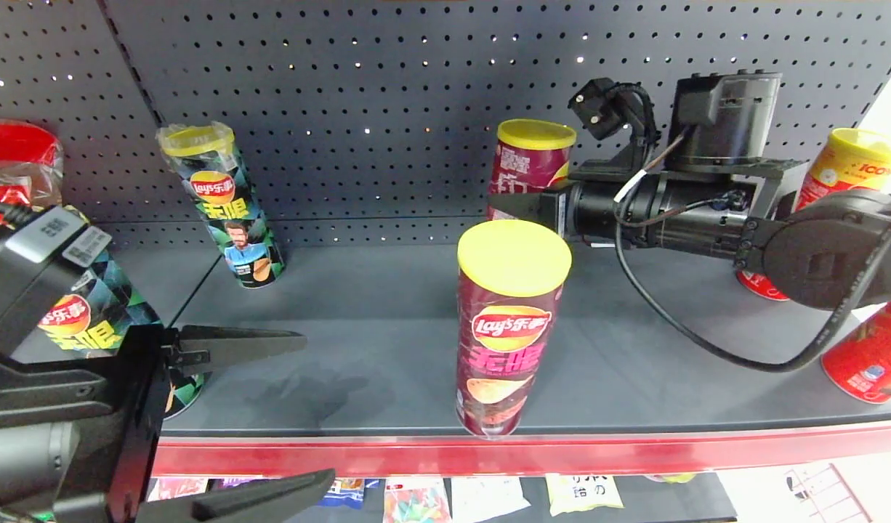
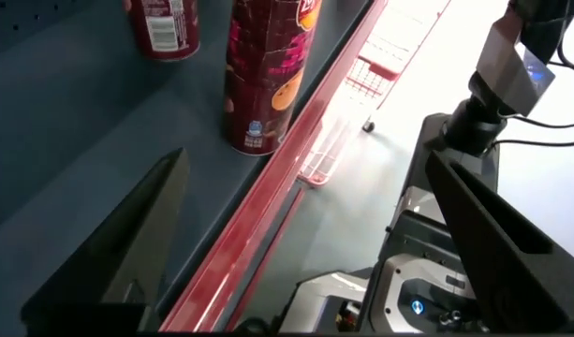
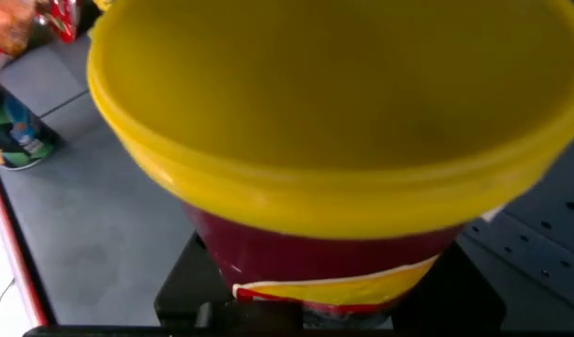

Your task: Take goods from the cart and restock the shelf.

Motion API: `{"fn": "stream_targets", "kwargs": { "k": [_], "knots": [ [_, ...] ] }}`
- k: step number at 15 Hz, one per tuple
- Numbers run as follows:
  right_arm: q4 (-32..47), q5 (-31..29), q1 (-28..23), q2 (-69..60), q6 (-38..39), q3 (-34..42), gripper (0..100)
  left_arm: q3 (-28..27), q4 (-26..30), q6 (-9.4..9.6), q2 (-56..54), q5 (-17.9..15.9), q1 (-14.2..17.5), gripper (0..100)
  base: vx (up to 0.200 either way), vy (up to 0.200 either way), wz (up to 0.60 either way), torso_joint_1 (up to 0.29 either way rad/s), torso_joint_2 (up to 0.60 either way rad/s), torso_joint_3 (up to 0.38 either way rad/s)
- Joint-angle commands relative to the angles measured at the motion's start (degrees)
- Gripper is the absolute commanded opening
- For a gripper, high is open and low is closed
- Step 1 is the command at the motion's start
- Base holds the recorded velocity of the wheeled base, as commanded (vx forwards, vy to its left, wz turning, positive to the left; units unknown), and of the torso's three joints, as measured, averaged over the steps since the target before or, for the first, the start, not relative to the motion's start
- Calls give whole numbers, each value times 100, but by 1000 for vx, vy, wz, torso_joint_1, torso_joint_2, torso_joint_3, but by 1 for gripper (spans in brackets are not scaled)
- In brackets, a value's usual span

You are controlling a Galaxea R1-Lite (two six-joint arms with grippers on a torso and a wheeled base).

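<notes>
Maroon back can stands at the shelf's rear edge, my right gripper clamped on it; my left gripper hangs spread at the front edge, left of the front can. Left wrist: front can on the front edge. Right wrist: back can between my fingers. Placing, I judge; next, release and withdraw straight.

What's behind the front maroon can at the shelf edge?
A second maroon can, yellow-lidded, farther back, between the jaws of the right gripper. The front can covers its base, so whether it touches the shelf is unclear.
</notes>
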Motion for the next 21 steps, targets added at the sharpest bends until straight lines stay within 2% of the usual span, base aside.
{"fn": "stream_targets", "kwargs": {
  "k": [1,8,9,12,14,21],
  "knots": [
    [-3,-3,-4,103,-2,4,0,-8,-1,2,-35,-1,12,100,0,0,0,0,0,0],
    [-3,-3,5,103,-2,22,0,-8,-1,-77,-35,-1,21,100,0,0,0,0,0,0],
    [-3,6,5,112,-2,22,100,-8,-1,-86,-35,-1,21,100,0,0,0,0,0,0],
    [-3,6,13,77,16,66,100,-17,-1,-95,-35,-1,21,100,0,0,0,0,0,0],
    [-3,-3,13,-64,24,224,100,-17,-1,-183,-35,-1,21,100,0,0,0,0,0,0],
    [-3,-12,13,-794,33,909,100,-43,-1,-191,9,-1,12,100,0,0,0,0,0,0]
  ]
}}
